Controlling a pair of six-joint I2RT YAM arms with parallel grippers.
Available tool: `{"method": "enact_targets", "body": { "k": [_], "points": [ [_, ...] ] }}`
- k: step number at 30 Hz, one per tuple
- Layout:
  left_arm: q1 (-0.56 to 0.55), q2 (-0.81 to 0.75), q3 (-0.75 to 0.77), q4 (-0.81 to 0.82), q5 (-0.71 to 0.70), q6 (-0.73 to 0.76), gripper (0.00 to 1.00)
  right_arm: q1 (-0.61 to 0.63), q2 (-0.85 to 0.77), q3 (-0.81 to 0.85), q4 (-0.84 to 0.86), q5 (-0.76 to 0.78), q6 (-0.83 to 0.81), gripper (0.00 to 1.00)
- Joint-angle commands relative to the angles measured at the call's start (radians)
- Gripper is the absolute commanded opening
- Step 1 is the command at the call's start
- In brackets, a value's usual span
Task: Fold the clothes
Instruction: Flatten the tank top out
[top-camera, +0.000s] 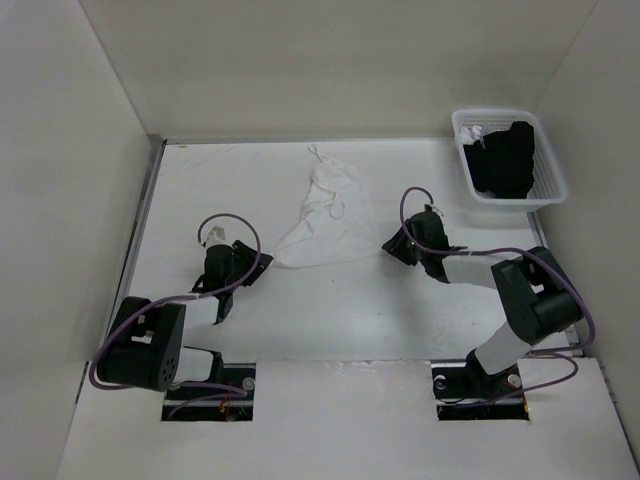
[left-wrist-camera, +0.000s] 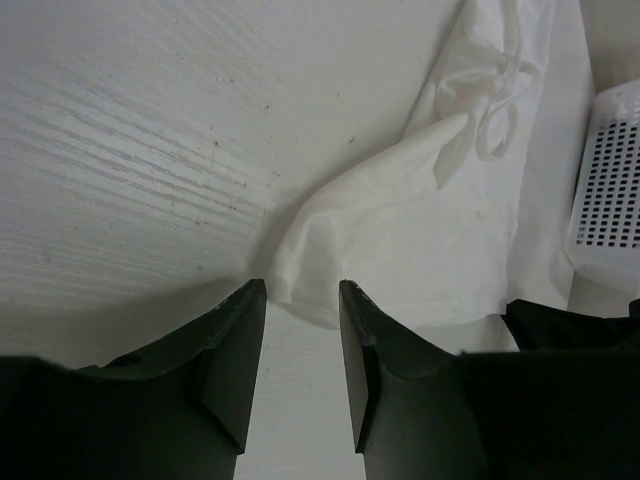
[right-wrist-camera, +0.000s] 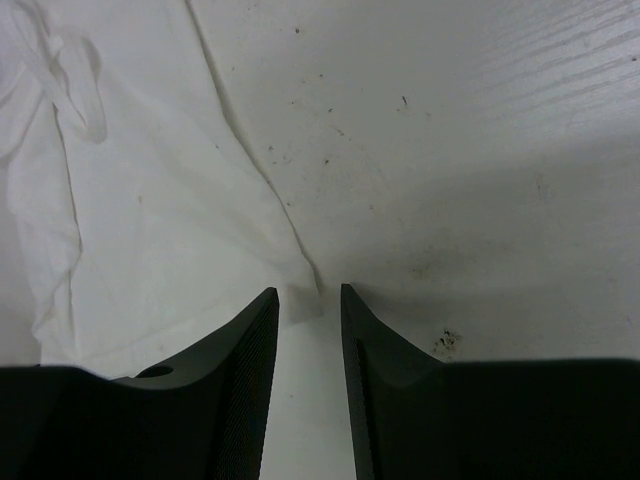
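Note:
The clothes (top-camera: 325, 215), a small white camisole, lie spread on the white table between the two arms, with thin straps (top-camera: 318, 152) pointing to the far side. My left gripper (top-camera: 250, 262) sits at its near left corner. In the left wrist view the left gripper (left-wrist-camera: 300, 300) is open, with bare table between the fingers and the cloth's (left-wrist-camera: 420, 250) corner just past the tips. My right gripper (top-camera: 392, 245) is at the near right corner. In the right wrist view the right gripper (right-wrist-camera: 308, 300) stands open, the cloth's (right-wrist-camera: 150, 200) corner lying at its fingertips.
A white mesh basket (top-camera: 548, 175) holding a black garment (top-camera: 505, 160) stands at the far right corner; its wall (left-wrist-camera: 610, 190) shows in the left wrist view. White walls enclose the table on three sides.

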Motion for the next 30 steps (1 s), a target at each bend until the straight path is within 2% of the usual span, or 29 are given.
{"method": "enact_targets", "body": {
  "k": [1,4,9,14,19,25,30],
  "points": [
    [-0.017,0.001,0.025,-0.078,-0.044,0.04,0.33,0.008,-0.016,-0.016,0.025,-0.021,-0.022,0.35],
    [-0.029,0.029,0.053,-0.141,-0.103,0.06,0.31,0.008,-0.016,-0.018,0.028,-0.029,-0.026,0.32],
    [-0.057,0.062,0.097,-0.153,-0.146,0.082,0.32,0.008,-0.017,-0.019,0.028,-0.032,-0.029,0.32],
    [-0.062,0.096,0.108,-0.165,-0.138,0.088,0.31,0.008,0.001,-0.016,0.042,-0.037,-0.029,0.27],
    [-0.063,0.07,0.096,-0.196,-0.152,0.092,0.29,0.004,0.01,-0.012,0.06,-0.046,-0.026,0.26],
    [-0.075,0.05,0.111,-0.259,-0.169,0.094,0.19,0.002,0.016,-0.015,0.075,-0.047,-0.024,0.23],
    [-0.071,0.067,0.117,-0.245,-0.155,0.094,0.06,0.005,0.03,-0.015,0.1,-0.044,-0.021,0.09]
  ]
}}
